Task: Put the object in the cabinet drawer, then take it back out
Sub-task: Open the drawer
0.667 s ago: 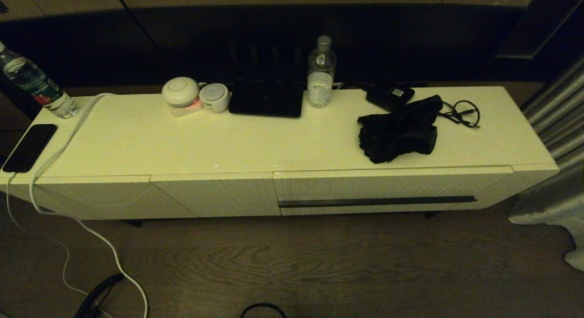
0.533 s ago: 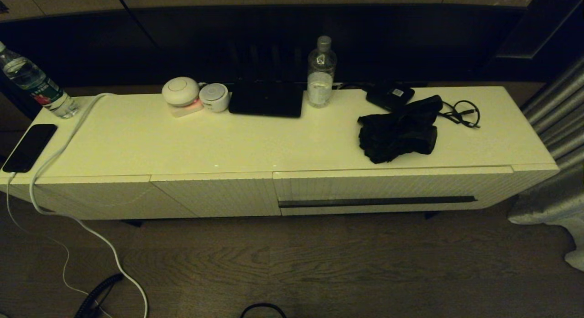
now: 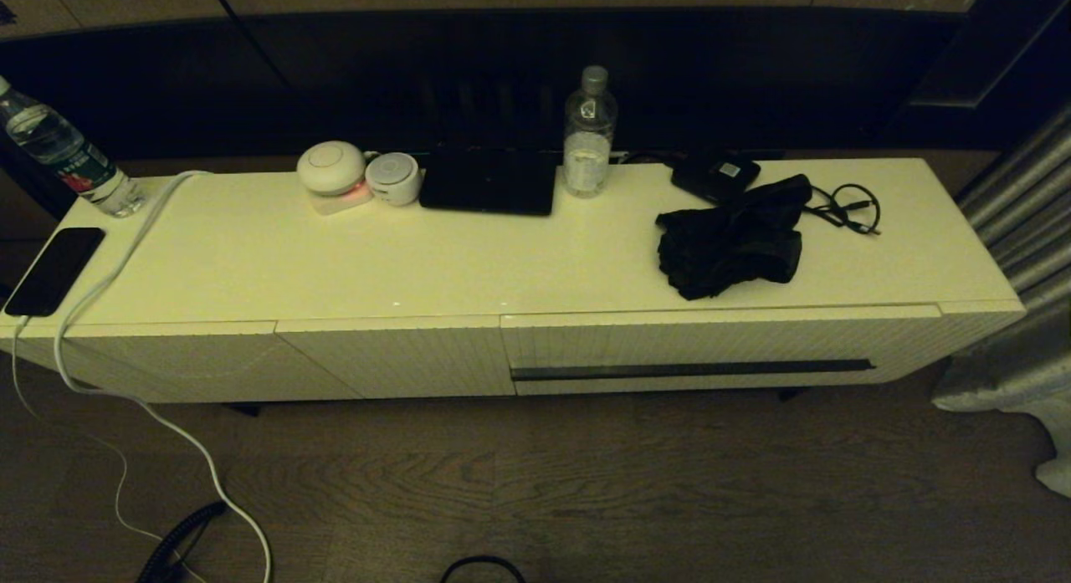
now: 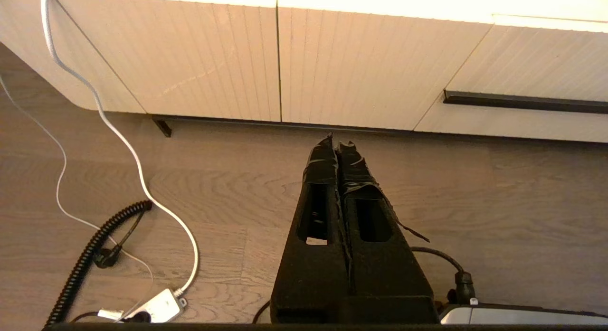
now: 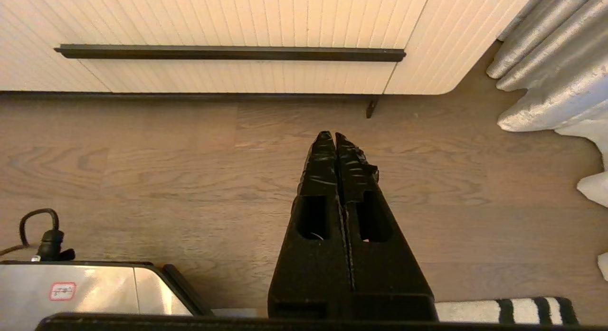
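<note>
Head view, far left: water bottle (image 3: 71,161) at upper-left edge of cabinet top (image 3: 468,261), phone (image 3: 54,269) flat just below it, white cable (image 3: 125,257) running off the top and down to the floor (image 3: 586,483). Left of centre, at the back edge: two round white gadgets (image 3: 356,177) touching each other, then a flat black slab (image 3: 488,181), then a 2nd bottle (image 3: 590,135) upright just beside it. Right of centre: small black box (image 3: 715,176) w/ white label at the back, the bundle (image 3: 732,240) lying crumpled on the top just in front of it, thin black looped cable (image 3: 849,207) to the bundle's right, touching or nearly so. Drawer (image 3: 719,353) sits directly below the bundle in lower-right part of the cabinet front, pushed in flush, dark slot handle (image 3: 690,370) running across it. Curtain (image 3: 1021,299) at far right edge. Neither arm shows in head view. Left gripper (image 4: 336,143) hangs low over the floor in front of the plain ribbed panels (image 4: 280,60), fingers pressed together, nothing between them. Right gripper (image 5: 331,137) is likewise over the floor, short of the drawer front, fingers together, holding nothing.
</note>
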You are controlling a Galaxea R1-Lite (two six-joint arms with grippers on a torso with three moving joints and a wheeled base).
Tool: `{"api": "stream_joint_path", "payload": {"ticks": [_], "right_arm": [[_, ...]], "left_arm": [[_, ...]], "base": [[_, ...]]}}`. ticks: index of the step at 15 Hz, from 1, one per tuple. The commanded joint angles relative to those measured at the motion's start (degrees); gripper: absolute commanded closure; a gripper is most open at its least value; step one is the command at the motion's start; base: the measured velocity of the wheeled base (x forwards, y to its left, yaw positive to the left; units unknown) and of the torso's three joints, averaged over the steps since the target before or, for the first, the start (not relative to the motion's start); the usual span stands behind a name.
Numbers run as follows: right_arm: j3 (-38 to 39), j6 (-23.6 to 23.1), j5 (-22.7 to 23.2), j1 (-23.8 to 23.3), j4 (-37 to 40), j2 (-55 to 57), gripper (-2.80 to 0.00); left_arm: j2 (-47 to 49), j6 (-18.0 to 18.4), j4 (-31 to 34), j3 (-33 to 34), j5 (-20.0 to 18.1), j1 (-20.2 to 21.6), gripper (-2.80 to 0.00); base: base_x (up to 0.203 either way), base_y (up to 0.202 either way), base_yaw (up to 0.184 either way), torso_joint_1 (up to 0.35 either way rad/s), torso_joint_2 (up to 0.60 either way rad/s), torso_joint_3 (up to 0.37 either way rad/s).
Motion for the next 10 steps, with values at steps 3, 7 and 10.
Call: {"api": "stream_joint_path", "payload": {"ticks": [3, 7, 10], "right_arm": [[-12.9, 0.0, -0.4, 0.1, 7.2, 3.6, 0.00], [-27.6, -3.5, 1.3, 0.1, 15.7, 13.6, 0.00], [-33.3, -13.4, 2.9, 1.0, 16.5, 23.9, 0.00]], "left_arm": [[-0.1, 0.0, 0.0, 0.0, 0.0, 0.0, 0.00], [-0.1, 0.0, 0.0, 0.0, 0.0, 0.0, 0.00], [-0.1, 0.0, 0.0, 0.0, 0.0, 0.0, 0.00]], "base": [[0.000, 0.000, 0.000, 0.000, 0.00, 0.000], [0.000, 0.000, 0.000, 0.000, 0.00, 0.000], [0.000, 0.000, 0.000, 0.000, 0.00, 0.000]]}}
